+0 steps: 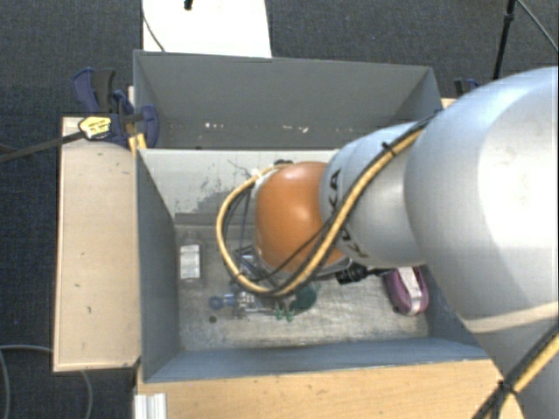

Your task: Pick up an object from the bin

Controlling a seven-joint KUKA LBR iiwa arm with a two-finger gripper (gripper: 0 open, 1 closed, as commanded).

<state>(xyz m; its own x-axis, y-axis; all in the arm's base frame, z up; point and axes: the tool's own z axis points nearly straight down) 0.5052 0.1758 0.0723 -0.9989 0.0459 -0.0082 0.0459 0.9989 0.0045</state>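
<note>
- The gripper (249, 304) is being held low in the bin (162, 321), beneath the orange cover (288, 212); whether it is open or closed cannot be told.
- A dark green round thing (303, 299) is lying just beside the gripper, on the arm's side.
- A white block (189, 262) is lying near the gripper, on the side away from the arm.
- Judgement: the gripper is best being centred on one thing before closing, so nothing is being nudged aside.

Purple item (409, 291), right of gripper (251, 304): upper part hidden by arm (472, 199). Green item (303, 301), just beside gripper: mostly under orange cover (288, 212); kind unclear.
</note>
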